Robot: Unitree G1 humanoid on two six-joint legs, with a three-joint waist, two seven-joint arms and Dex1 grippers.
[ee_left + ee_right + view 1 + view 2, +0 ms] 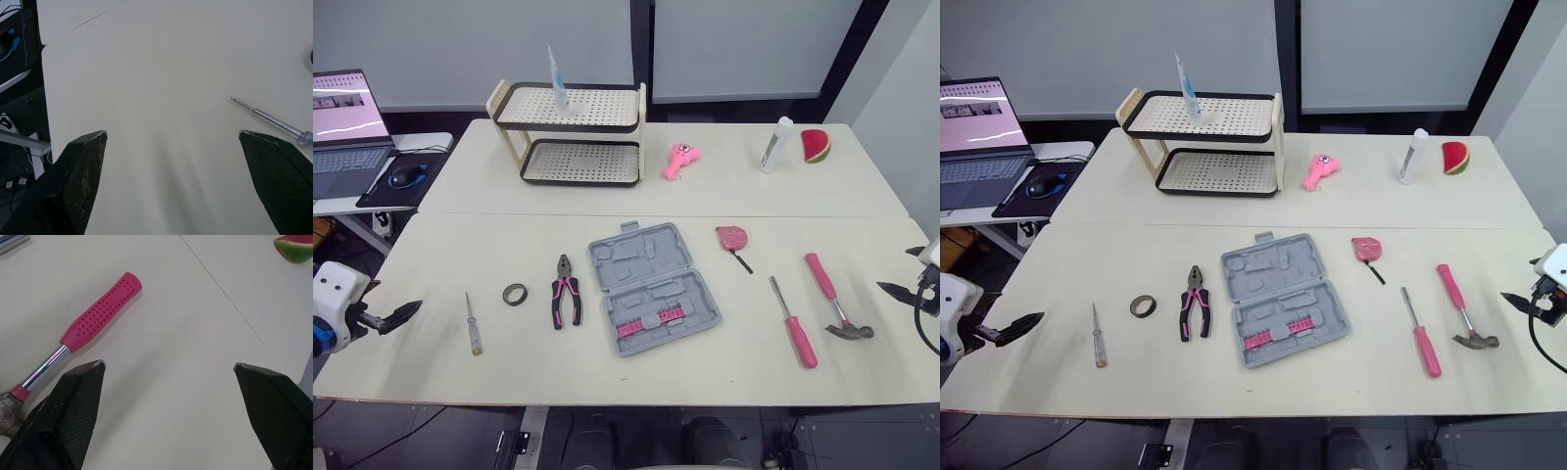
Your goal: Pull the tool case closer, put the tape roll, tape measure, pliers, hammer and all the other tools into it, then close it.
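The grey tool case [648, 287] lies open and flat mid-table, with pink bits in its near half. To its left are the pink-handled pliers [566, 291], the black tape roll [515, 294] and a small clear-handled screwdriver [471, 323]. To its right lie the pink tape measure [732, 237], a pink screwdriver [793, 323] and the pink hammer [832, 294]. My left gripper [404, 312] hangs open at the table's left edge, near the small screwdriver [271, 121]. At the right edge my right gripper [899, 292] is open and empty, close to the hammer's handle [98, 313].
A two-tier rack [573, 132] with a tube [556, 83] on top stands at the back. Beside it are a pink toy [680, 160], a white bottle [776, 144] and a watermelon slice [816, 145]. A laptop [347, 122] and a mouse [404, 176] sit on a side desk at left.
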